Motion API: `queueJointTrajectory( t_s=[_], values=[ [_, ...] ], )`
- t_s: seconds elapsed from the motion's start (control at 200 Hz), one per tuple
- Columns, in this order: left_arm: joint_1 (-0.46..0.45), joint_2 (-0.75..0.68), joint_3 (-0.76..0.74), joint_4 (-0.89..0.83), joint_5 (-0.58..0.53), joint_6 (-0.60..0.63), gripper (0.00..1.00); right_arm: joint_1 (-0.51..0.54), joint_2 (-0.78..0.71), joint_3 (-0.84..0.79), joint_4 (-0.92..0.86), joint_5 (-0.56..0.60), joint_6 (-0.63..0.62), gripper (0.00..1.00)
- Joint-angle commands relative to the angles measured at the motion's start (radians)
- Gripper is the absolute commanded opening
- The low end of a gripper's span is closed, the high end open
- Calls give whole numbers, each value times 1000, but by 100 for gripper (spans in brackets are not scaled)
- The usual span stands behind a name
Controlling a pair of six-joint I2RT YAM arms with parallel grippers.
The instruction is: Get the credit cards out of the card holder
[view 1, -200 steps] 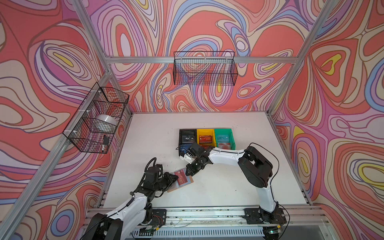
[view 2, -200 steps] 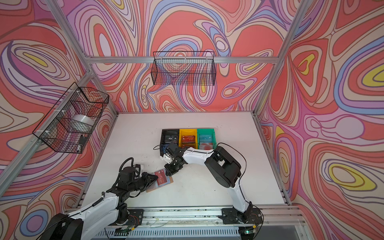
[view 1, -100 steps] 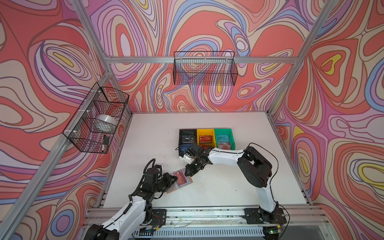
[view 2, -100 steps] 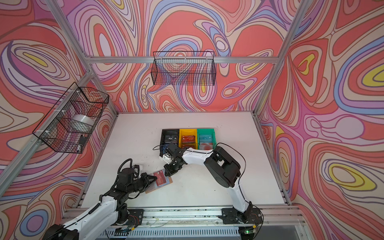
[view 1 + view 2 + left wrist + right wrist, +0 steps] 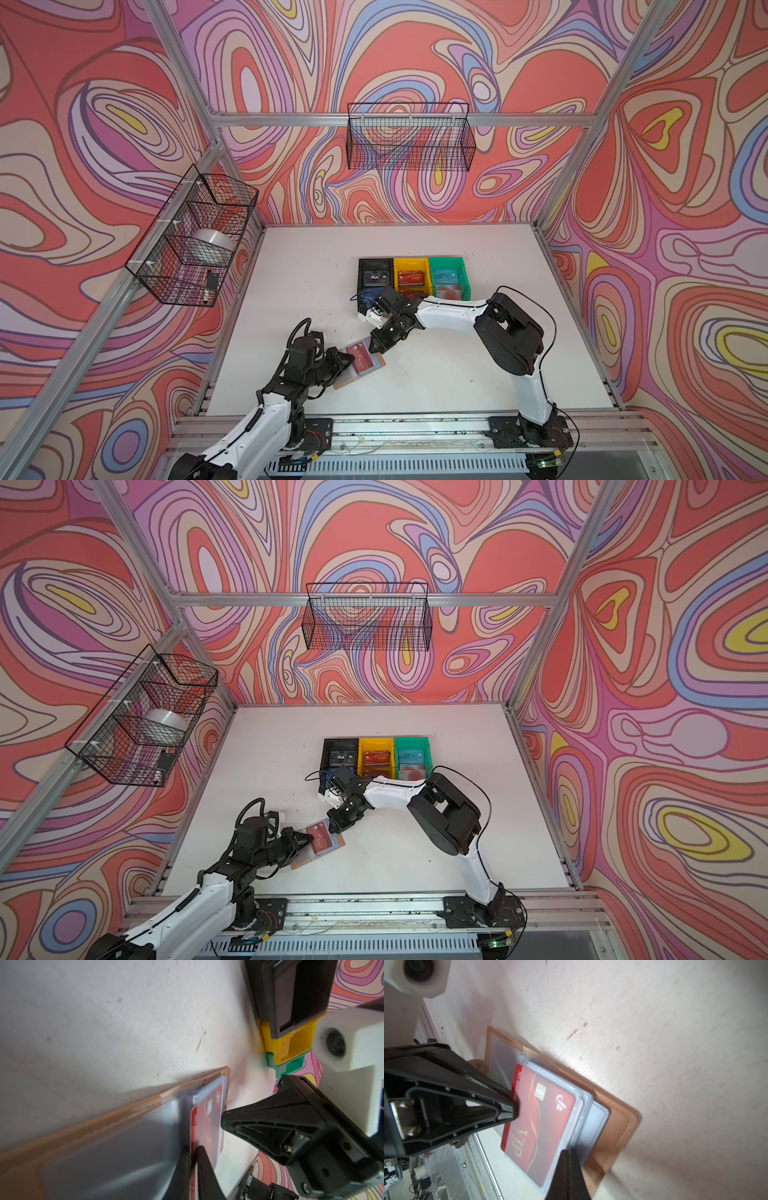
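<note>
Pinching red card [image 5: 537, 1118], left tool [image 5: 513, 1108] hides its edge; sleeves [image 5: 114, 1147] blurred.

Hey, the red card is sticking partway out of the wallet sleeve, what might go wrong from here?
1. The left tool pinches only the thin exposed edge of the red card, so it may slip off when pulling.
2. The shut right tool seems to press just one spot on the clear sleeves; the card holder could drag or pivot with the card.
3. Both tool tips sit close together, so they might bump.
</note>
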Motion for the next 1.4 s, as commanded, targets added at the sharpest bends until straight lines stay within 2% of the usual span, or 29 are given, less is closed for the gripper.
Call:
queueJointTrajectory(
  t_s=[0.0, 0.651, 1.397],
  values=[
    [-7, 9, 4, -69, 2, 19, 12, 8, 43, -6, -16, 19, 6, 0],
    [-7, -32, 12, -139, 1, 29, 13, -3, 63, 2, -54, 71, 23, 0],
    [-6, 86, 38, -33, 25, 35, 14, -63, 54, -6, -106, 121, 2, 0]
  ],
)
